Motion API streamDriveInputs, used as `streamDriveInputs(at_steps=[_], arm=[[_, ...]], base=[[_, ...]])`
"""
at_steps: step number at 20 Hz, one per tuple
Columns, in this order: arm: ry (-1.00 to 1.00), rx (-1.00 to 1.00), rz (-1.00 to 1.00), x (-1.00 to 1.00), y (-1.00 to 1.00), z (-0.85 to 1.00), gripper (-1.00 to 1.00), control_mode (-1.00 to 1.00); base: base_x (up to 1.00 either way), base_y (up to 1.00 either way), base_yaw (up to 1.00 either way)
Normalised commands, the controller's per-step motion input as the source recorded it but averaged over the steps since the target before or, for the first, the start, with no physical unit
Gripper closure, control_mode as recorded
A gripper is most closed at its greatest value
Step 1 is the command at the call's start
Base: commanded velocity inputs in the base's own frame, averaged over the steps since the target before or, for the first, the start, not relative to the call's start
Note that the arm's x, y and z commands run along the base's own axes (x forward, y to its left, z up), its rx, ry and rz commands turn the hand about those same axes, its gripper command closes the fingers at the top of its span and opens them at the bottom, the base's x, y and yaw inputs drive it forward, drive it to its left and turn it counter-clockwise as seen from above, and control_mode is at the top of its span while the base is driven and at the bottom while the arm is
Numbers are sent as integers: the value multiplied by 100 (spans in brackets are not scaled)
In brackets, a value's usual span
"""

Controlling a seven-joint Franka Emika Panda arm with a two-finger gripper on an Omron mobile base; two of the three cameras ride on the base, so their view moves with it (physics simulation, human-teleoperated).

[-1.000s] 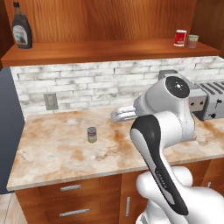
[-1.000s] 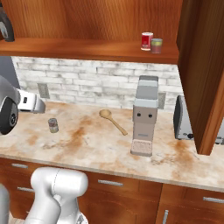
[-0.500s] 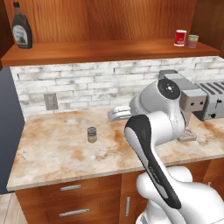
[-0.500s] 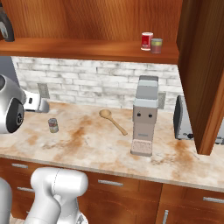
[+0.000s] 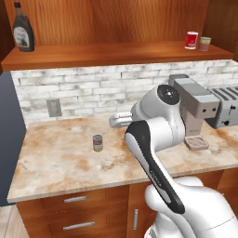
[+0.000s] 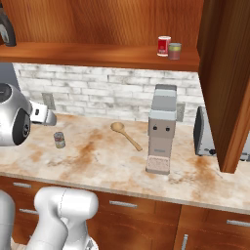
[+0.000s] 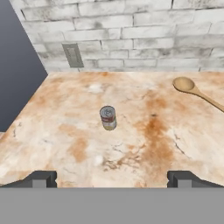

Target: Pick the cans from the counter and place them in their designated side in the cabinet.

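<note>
Standing upright on mottled stone counter (image 7: 144,131), small cylindrical olive-grey can (image 7: 108,117), jaws spread wide, nothing gripped

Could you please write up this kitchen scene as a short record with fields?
gripper: gripper open, holding nothing, above the counter
can on counter: olive-grey can upright, ahead of the fingertips
can on shelf: red can upright on the cabinet shelf, right end, beside a small green-and-pink can
other shelf item: syrup bottle, left end
other counter items: wooden spoon, coffee machine, toaster
</note>
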Motion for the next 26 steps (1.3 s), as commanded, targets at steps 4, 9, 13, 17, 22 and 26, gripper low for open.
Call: streamDriveInputs(at_steps=[4, 9, 13, 17, 22, 26], arm=[[2, 0, -1, 21, 10, -19, -100, -100], [0, 0, -1, 22, 7, -20, -100, -100], [0, 0, -1, 24, 8, -18, -100, -100], [0, 0, -1, 27, 11, -17, -100, -100], [0, 0, 0, 26, 11, -17, -100, -100], [1, 0, 0, 26, 10, -20, -100, -100]], base=[[0, 0, 0], [0, 0, 0], [0, 0, 0], [0, 0, 0], [0, 0, 0], [0, 0, 0]])
